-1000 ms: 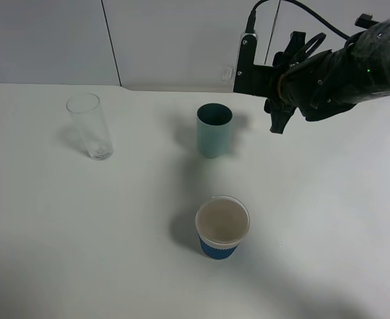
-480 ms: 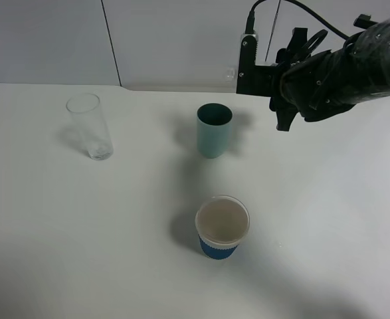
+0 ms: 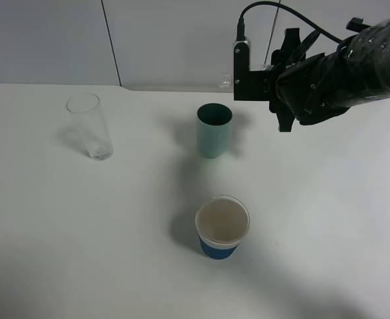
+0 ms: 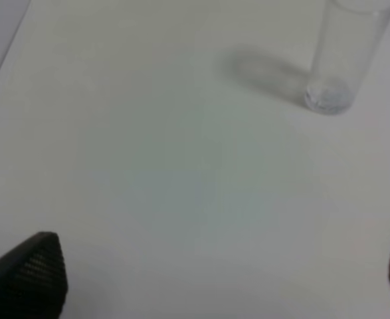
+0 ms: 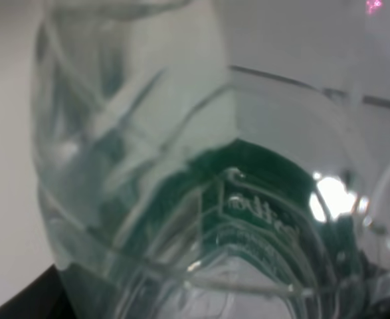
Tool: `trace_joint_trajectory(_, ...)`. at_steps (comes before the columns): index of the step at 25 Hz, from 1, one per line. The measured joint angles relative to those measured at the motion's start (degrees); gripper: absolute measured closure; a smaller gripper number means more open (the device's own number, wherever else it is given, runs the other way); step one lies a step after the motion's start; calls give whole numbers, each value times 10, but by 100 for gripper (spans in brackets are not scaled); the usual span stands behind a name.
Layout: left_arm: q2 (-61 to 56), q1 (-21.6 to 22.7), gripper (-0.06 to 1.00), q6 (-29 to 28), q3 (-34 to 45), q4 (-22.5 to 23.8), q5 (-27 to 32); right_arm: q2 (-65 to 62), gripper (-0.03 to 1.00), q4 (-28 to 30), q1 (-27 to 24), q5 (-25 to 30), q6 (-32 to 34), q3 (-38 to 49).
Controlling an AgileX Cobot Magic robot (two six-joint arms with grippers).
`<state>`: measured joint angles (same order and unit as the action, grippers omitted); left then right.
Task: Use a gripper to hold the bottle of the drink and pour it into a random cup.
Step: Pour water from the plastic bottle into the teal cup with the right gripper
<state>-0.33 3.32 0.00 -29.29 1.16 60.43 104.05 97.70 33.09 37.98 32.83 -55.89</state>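
My right gripper (image 3: 253, 81) is raised at the back right of the table and is shut on the bottle. Only the bottle's clear neck (image 3: 226, 80) sticks out to the left, just right of and higher than the rim of the teal-green cup (image 3: 214, 130). In the right wrist view the bottle (image 5: 201, 199) fills the picture, clear plastic with a dark green label. My left gripper (image 4: 211, 292) is open and empty over the bare table, and it is out of the exterior high view.
A tall clear glass (image 3: 90, 126) stands at the back left and also shows in the left wrist view (image 4: 344, 53). A white paper cup with a blue sleeve (image 3: 222, 227) stands in front of the teal cup. A wall runs behind the table.
My right gripper has turned a little with the bottle in it. The bottle's neck has dropped slightly and stays close to the teal cup. The cups have not moved.
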Motion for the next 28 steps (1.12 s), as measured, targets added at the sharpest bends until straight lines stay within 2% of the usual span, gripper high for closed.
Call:
trace_joint_trajectory(8,0,0,-4,0,0,0,0,0,40,0,0,13,-13,0)
trace_joint_trajectory(14,0,0,-4,0,0,0,0,0,40,0,0,25,-50,0)
trace_joint_trajectory(28,0,0,-4,0,0,0,0,0,40,0,2,25,-61,0)
